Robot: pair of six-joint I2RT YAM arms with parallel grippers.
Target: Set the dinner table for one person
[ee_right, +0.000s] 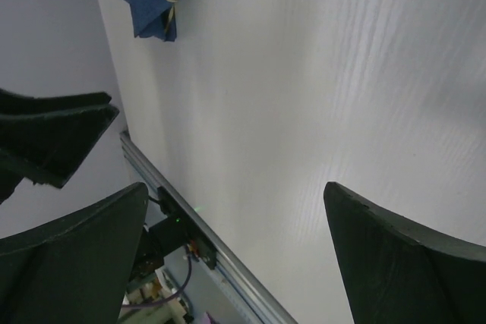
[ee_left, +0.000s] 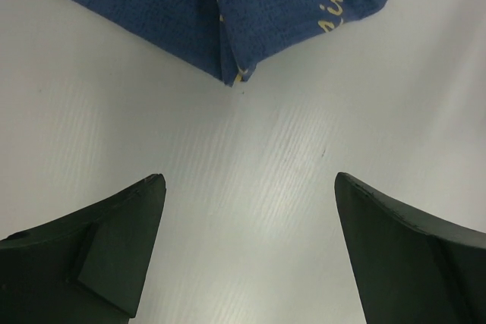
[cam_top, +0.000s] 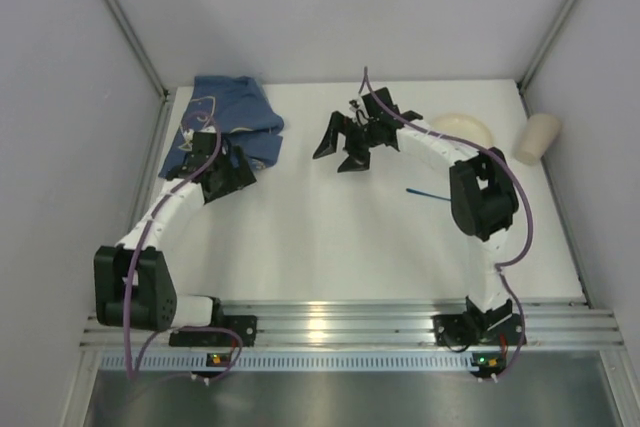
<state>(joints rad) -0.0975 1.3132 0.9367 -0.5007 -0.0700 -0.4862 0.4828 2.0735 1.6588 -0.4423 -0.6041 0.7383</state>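
While left hand (ee_left: 249,181) just beside the blue cloth (ee_left: 144,5) and right hand (cam_top: 340,154) well apart from it gape wide over the surface (cam_top: 300,247), cloth looks limp, light: pinch its corner.

- Blue cloth (cam_top: 228,117), rumpled, upper left of the top view. Pale script lettering shows on it at the top of the left wrist view.
- Cream dish (cam_top: 462,129), upper right, partly hidden.
- Cream cup (cam_top: 537,137), standing, far right, near the dish.
- Thin blue stick (cam_top: 425,190), right of centre, below the dish.
- Grey walls (cam_top: 60,147) at both sides and along the top.
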